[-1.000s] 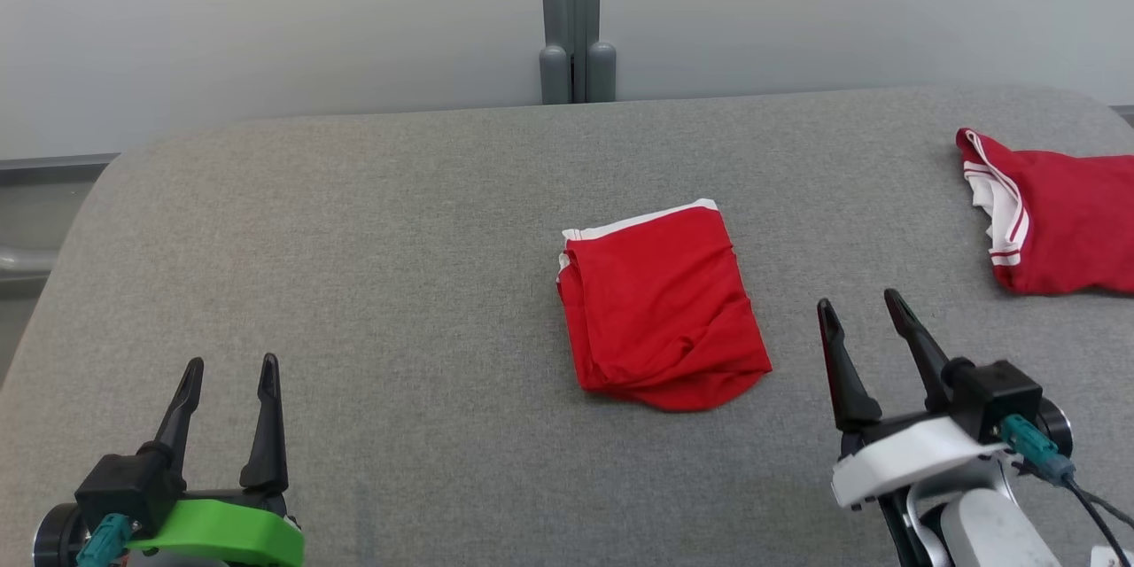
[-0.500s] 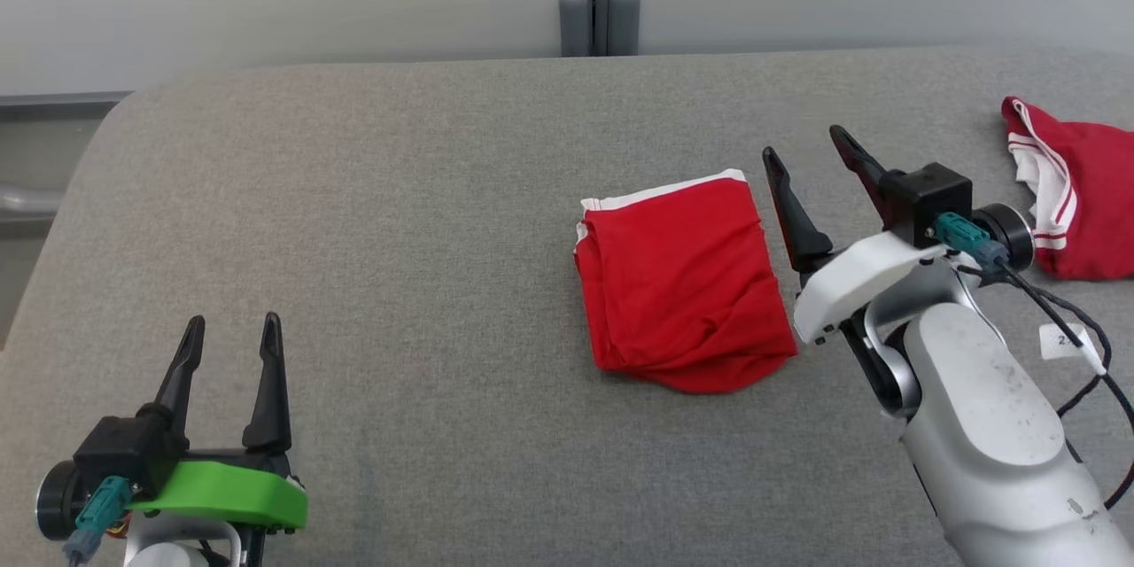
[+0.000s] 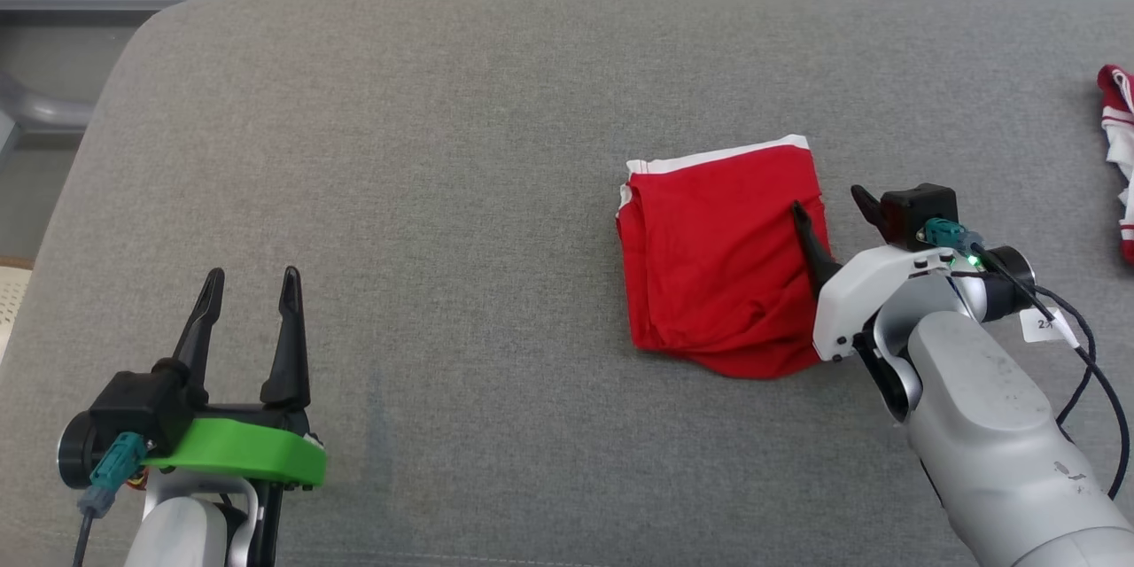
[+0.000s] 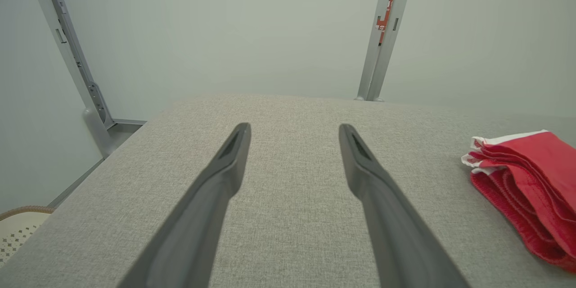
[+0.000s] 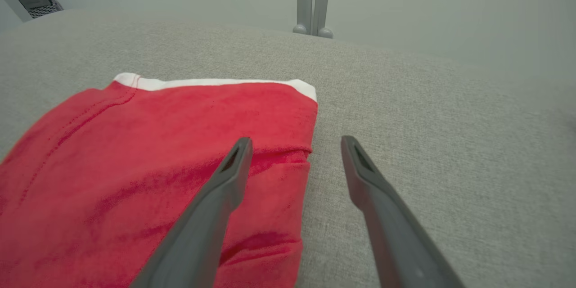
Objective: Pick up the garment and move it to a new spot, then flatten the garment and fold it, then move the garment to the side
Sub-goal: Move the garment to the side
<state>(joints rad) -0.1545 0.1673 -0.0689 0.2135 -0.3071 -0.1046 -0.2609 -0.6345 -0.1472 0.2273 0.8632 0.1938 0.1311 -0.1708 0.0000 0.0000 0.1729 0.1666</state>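
My right pincer has swung in, wide open and empty, straddling the right edge of the folded red garment lying on the table. It looks ready for the sideways move. My left pincer is open too.

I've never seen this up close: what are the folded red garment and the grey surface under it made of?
The folded red garment looks like matte knit, perhaps cotton: it creases, with stitched seams and white trim. The grey surface looks like coarse woven upholstery cloth, its weave visible; its rounded edge hints at padding.
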